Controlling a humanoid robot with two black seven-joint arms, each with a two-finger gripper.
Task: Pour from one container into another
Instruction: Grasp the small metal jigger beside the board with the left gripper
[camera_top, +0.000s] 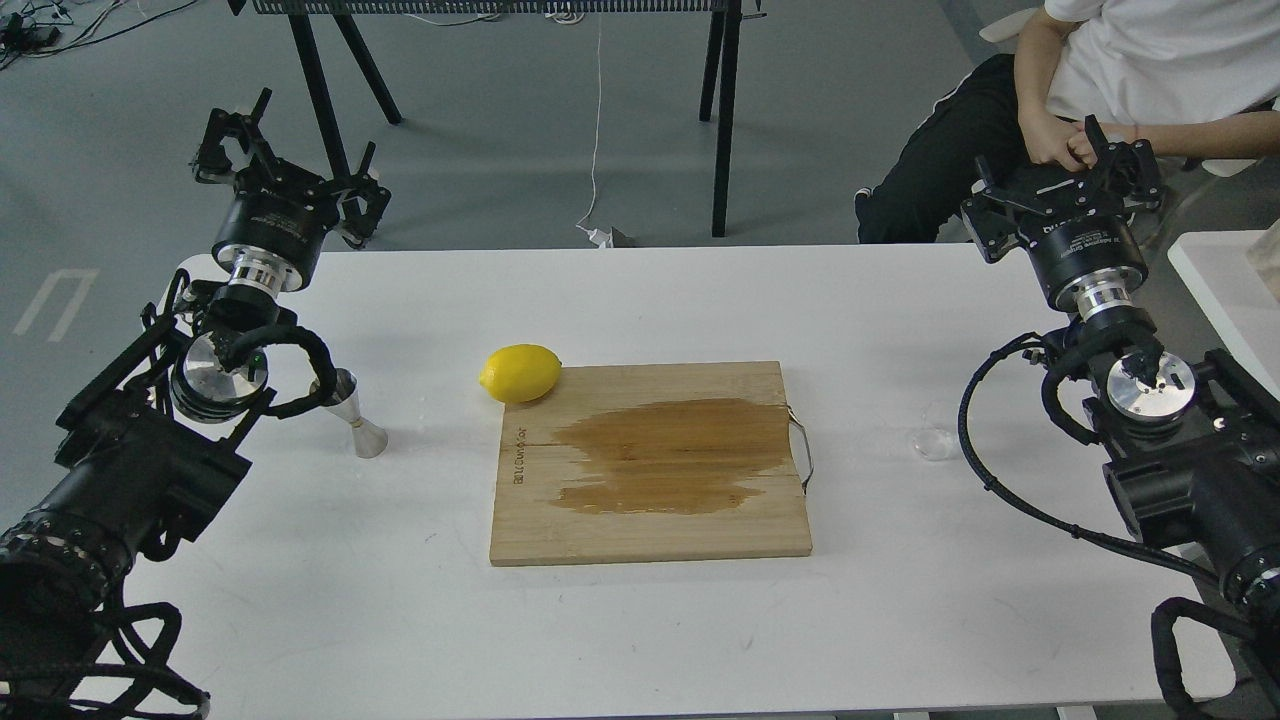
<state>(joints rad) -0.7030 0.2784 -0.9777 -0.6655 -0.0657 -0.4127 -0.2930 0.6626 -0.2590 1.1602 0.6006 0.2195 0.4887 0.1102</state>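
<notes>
The white table (640, 300) carries a wooden cutting board (650, 465) at its centre, a dark wet stain across the board's middle and a wire handle on its 3 o'clock edge. A lemon (520, 373) sits just off the board's 10 o'clock corner. The steel jigger (358, 415) stands upright at 9 o'clock from the board, well apart from it and close beside the left arm's cable loop. The clear glass cup (935, 443) stands at 3 o'clock, bare tabletop between it and the board. The left gripper (290, 165) hangs beyond the table's far edge, fingers spread, holding nothing. The right gripper (1068, 175) hovers past the far right corner, fingers likewise apart and empty. A seated person (1100, 70) is just behind it.
</notes>
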